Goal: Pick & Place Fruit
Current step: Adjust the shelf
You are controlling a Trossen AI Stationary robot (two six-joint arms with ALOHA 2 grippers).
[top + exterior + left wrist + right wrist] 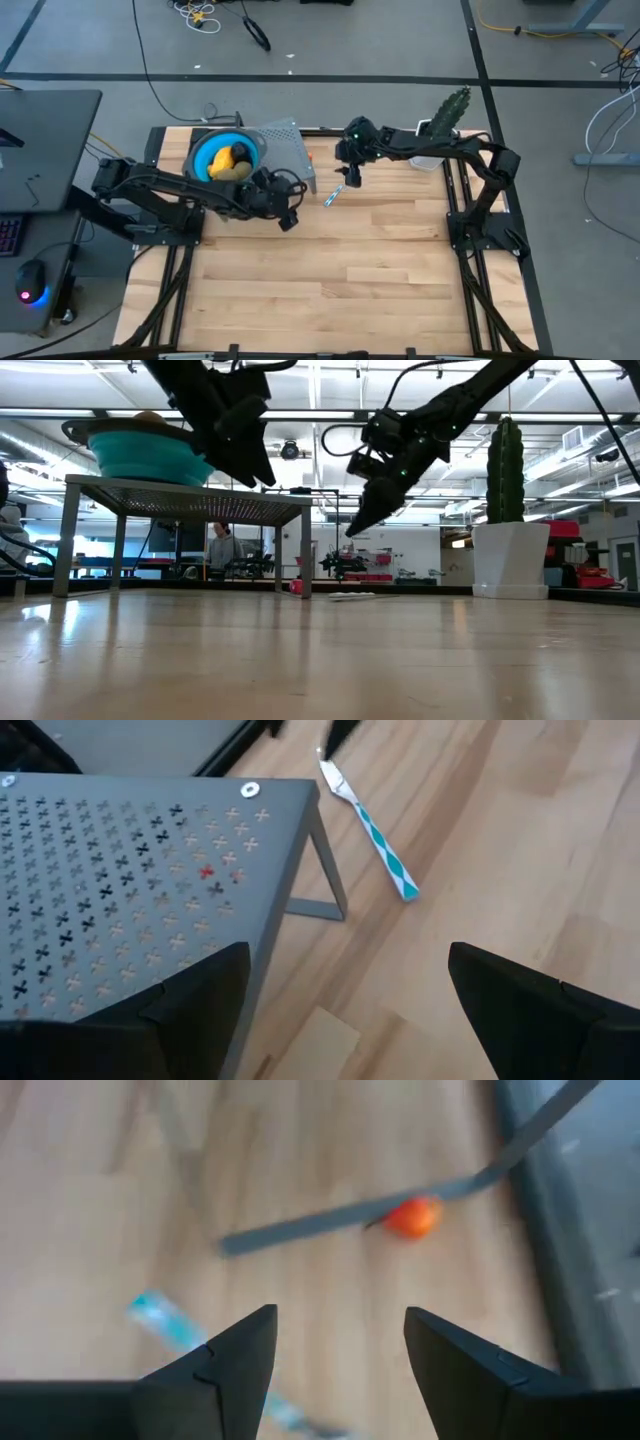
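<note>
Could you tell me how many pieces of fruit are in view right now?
4 that I can make out: a yellow-orange one, a dark one and an olive-green one in the blue bowl on the grey stand, and a small orange one on the table by the stand's leg. The bowl may hide others.

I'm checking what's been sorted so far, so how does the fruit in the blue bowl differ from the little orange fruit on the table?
The yellow-orange fruit lies in the round blue bowl up on the grey perforated metal stand; the small round orange fruit lies on the wooden table, beside the stand's leg. The bowl fruit looks larger and more oval, with a dark one and an olive-green one next to it; the orange one lies alone. Neither is held.
</note>
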